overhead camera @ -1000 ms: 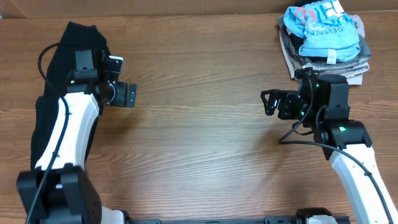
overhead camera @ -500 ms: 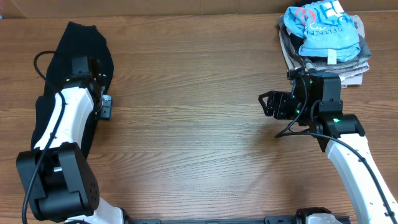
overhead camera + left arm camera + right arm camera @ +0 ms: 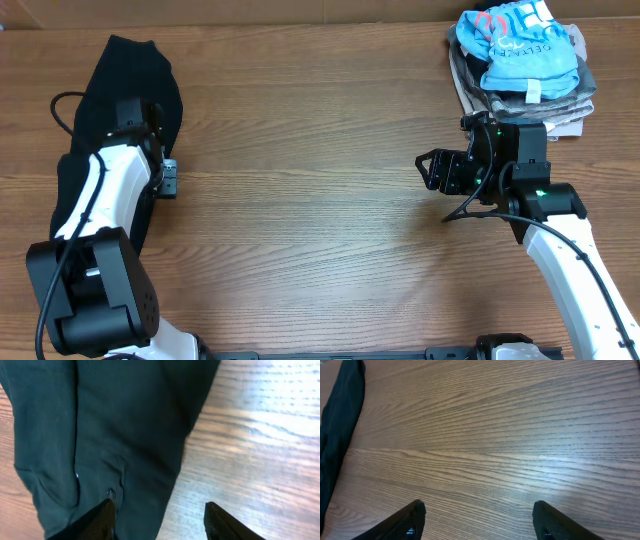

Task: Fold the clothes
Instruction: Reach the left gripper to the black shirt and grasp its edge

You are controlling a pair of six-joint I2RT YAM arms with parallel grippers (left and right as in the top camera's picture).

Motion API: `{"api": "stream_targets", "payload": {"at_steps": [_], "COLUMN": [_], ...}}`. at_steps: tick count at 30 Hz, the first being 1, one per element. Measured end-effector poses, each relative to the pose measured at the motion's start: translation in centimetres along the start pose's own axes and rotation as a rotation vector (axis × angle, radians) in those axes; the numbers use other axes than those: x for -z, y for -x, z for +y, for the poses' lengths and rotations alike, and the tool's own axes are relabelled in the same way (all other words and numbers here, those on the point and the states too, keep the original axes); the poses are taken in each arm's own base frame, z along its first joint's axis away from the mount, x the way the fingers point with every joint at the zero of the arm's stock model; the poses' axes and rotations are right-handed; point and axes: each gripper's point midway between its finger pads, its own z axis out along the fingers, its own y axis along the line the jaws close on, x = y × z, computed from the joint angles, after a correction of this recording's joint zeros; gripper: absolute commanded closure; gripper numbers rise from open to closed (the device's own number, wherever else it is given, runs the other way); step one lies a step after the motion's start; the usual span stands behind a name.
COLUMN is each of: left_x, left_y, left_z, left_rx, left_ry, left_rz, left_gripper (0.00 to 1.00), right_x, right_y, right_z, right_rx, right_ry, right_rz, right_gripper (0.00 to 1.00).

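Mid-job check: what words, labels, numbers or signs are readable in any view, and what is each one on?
Light-blue shirt, far right: large white letters and a smaller printed line, both too blurred and creased to read.
Small tag on that shirt: too small to read.
Black garment, left: no text shows; only a tiny white speck in the left wrist view, not legible.
Nothing else carries any writing.

A light-blue printed shirt tops folded grey and beige garments on the wooden table.
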Motion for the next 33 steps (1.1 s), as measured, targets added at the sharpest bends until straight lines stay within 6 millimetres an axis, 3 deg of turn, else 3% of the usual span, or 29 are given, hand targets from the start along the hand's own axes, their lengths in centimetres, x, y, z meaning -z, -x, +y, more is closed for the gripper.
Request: {"api": "stream_targets", "payload": {"at_steps": [9,14,18,20,24,33], "left_x": [-0.7,-1.7,-3.1,-3.8,-4.8,-5.1], "left_y": [1.5,2.0,1.1,0.7,-0.1,-0.4], "left_z": [1.3,0.8,0.1,-0.2,-0.8,-1.0], "left_rx": [0.063,0.063,0.043,0.035,0.02,0.017], "left_ry": [0.015,0.007,-0.006,-0.01,-0.023,-0.031], "left_rz": [-0.072,-0.08,-0.029,-0.004,0.038,0.051], "left_gripper": [0.39,0.4,0.42,0.48,0.77,0.89], "right_x": [0.0,0.0,0.0,0.0,0.0,0.0], "right_y": [0.3,0.3,0.2,0.1,0.0,-0.2], "right_z": [0.1,0.1,0.0,0.0,0.0,0.0], "right_rx": [0.006,0.005,0.004,0.003,0.001,-0.003], "right_ry": [0.002,0.003,0.002,0.001,0.001,-0.001], "right_rz": [-0.012,-0.012,-0.009,-0.005,-0.001,0.007], "right_gripper": [0.28,0.29,0.29,0.29,0.31,0.33]}}
